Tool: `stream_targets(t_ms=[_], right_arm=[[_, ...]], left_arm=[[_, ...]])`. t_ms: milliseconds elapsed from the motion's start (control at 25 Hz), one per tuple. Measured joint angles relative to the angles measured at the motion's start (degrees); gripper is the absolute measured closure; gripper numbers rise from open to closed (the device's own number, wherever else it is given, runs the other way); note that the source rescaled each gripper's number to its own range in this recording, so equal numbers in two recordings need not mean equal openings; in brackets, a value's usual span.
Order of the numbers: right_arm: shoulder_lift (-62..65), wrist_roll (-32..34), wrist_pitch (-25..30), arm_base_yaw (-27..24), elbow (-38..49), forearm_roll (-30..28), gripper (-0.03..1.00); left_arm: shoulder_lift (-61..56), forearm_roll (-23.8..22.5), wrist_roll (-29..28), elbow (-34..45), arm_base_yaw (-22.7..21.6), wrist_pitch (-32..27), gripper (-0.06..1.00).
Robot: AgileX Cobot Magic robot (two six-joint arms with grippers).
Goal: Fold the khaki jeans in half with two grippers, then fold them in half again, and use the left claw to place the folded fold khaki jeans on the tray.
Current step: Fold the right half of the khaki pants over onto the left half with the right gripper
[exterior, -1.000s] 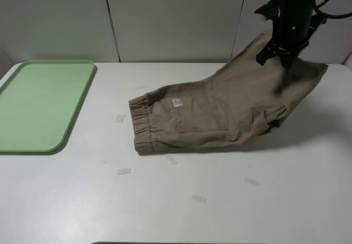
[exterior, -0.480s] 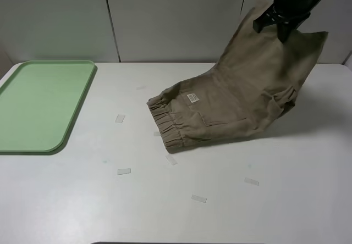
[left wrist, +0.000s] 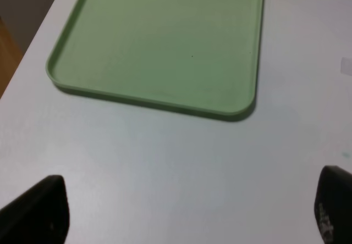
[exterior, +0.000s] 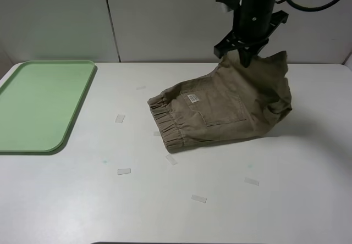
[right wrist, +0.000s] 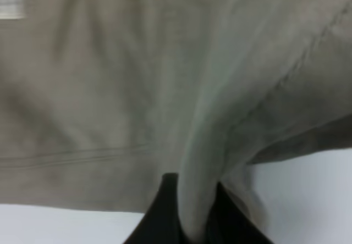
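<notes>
The khaki jeans lie on the white table right of centre, waistband toward the left, pale label up. Their leg end is lifted off the table and pinched by my right gripper, which hangs from the black arm above them. In the right wrist view the fabric fills the frame and a fold of it is clamped between the black fingers. The pale-green tray sits at the far left. My left gripper is open over bare table beside the tray, holding nothing; the high view does not show it.
Several small clear tape strips lie on the table, such as one strip in front of the jeans and another nearer the front edge. A white panelled wall stands behind the table.
My right gripper has carried the lifted leg end leftward and a little higher, toward the waistband half. The waistband slid a little to the right. The tray has not moved.
</notes>
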State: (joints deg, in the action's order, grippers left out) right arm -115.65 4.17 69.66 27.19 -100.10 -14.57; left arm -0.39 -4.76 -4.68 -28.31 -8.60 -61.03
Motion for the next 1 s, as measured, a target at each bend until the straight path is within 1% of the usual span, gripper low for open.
stream_targets(t_ms=[200, 480, 640, 800, 840, 880, 920, 1000], right_arm=[[0.0, 4.5, 0.0, 6.8, 0.0, 0.2, 0.93], [0.0, 5.7, -0.5, 13.4, 0.1, 0.9, 0.93], [-1.1, 6.2, -0.5, 15.3, 0.1, 1.3, 0.93], [-2.7, 7.9, -1.3, 15.5, 0.1, 2.5, 0.93], [-2.7, 8.4, -1.7, 15.5, 0.1, 2.5, 0.92], [-2.7, 9.0, -2.2, 15.5, 0.1, 2.5, 0.85], [-2.7, 9.3, -2.8, 15.5, 0.1, 2.7, 0.72], [-2.7, 9.4, -4.0, 15.5, 0.1, 3.2, 0.29]], left_arm=[[0.0, 0.0, 0.0, 0.0, 0.0, 0.0, 0.07], [0.0, 0.0, 0.0, 0.0, 0.0, 0.0, 0.07], [0.0, 0.0, 0.0, 0.0, 0.0, 0.0, 0.07], [0.0, 0.0, 0.0, 0.0, 0.0, 0.0, 0.07], [0.0, 0.0, 0.0, 0.0, 0.0, 0.0, 0.07], [0.0, 0.0, 0.0, 0.0, 0.0, 0.0, 0.07], [0.0, 0.0, 0.0, 0.0, 0.0, 0.0, 0.07], [0.0, 0.0, 0.0, 0.0, 0.0, 0.0, 0.07]])
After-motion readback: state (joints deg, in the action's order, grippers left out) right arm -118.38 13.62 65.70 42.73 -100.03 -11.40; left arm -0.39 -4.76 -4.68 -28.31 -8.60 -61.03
